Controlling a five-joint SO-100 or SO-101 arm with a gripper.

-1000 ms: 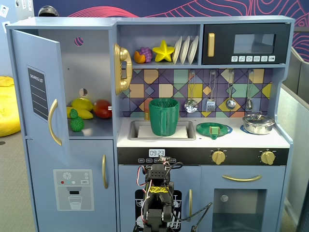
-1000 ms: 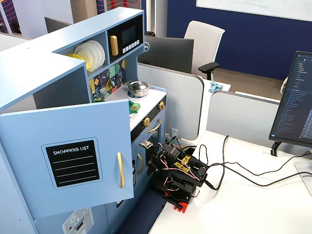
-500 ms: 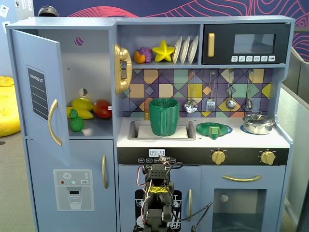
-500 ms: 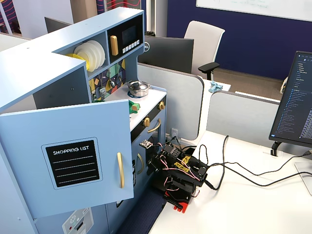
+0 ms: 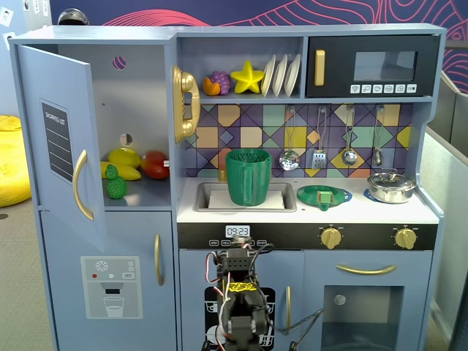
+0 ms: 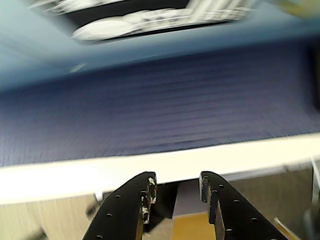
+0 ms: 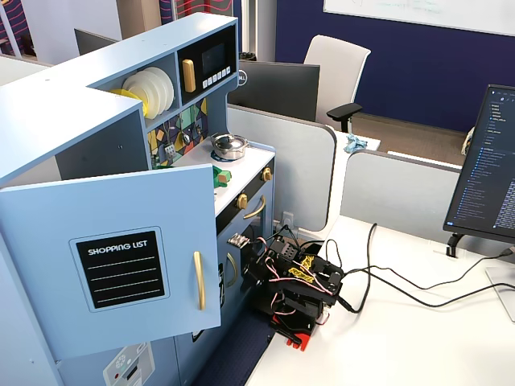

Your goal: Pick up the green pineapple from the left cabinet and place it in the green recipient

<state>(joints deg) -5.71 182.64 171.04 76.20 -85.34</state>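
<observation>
The left cabinet [image 7: 113, 265] door carries a dark label [image 7: 119, 268] reading "SHOPPING LIST". A small clock display [image 5: 237, 231] below the counter shows "09:23".

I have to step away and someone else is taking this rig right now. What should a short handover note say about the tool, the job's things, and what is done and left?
Tool: open and empty in the wrist view, with the arm folded low in front of the toy kitchen.
Green pineapple: on the shelf of the left cabinet, in front of the yellow banana and beside the red tomato. The cabinet door is swung open.
Green recipient: upright in the sink; whether it holds anything cannot be seen.
Done: nothing yet.
Left: reach in, grasp the pineapple, carry it to the recipient, release.
</observation>
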